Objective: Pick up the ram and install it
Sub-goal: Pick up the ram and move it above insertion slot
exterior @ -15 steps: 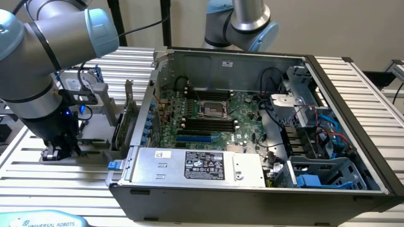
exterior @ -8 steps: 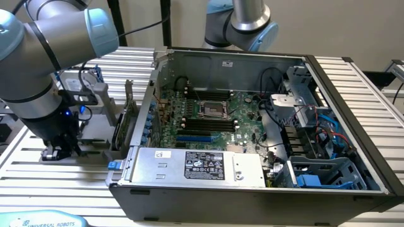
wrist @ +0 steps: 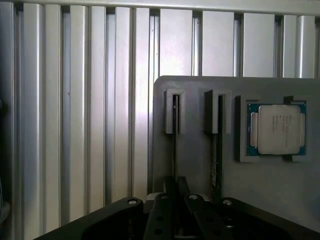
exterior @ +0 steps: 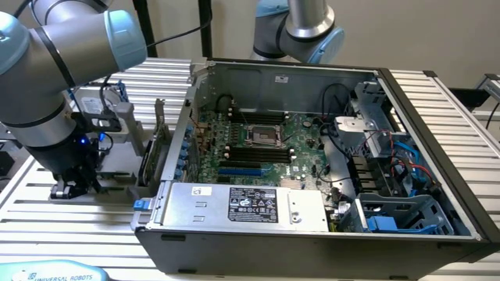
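Standing slotted in grey holder (wrist: 195,155), ram (wrist: 175,120) clamped by jaws, processor (wrist: 277,129) pocketed alongside.

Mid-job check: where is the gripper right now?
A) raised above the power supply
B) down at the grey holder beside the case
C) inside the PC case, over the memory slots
B: the exterior view shows the gripper down at the grey holder, outside the PC case on the exterior view's left.
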Action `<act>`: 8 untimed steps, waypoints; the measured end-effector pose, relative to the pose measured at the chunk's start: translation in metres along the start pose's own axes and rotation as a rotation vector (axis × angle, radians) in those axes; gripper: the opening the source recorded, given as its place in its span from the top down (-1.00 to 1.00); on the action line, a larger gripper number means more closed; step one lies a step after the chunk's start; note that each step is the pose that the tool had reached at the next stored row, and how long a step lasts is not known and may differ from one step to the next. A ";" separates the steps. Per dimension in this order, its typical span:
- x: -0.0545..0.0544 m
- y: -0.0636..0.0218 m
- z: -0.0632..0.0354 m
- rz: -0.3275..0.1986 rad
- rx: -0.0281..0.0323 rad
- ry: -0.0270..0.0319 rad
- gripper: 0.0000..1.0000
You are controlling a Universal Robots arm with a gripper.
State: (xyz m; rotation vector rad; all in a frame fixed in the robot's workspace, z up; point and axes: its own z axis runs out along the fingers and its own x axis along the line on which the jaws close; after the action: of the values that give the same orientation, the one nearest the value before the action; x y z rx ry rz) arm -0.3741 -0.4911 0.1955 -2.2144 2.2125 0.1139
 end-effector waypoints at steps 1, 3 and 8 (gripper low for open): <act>0.000 0.0000 0.0000 0.000 0.0000 0.0000 0.73; 0.000 0.0000 -0.0001 0.000 -0.0001 0.0001 0.73; 0.000 0.0003 -0.0046 0.000 -0.0001 0.0001 0.73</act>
State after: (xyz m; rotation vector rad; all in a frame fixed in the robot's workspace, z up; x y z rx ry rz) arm -0.3741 -0.4911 0.2001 -2.2144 2.2127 0.1139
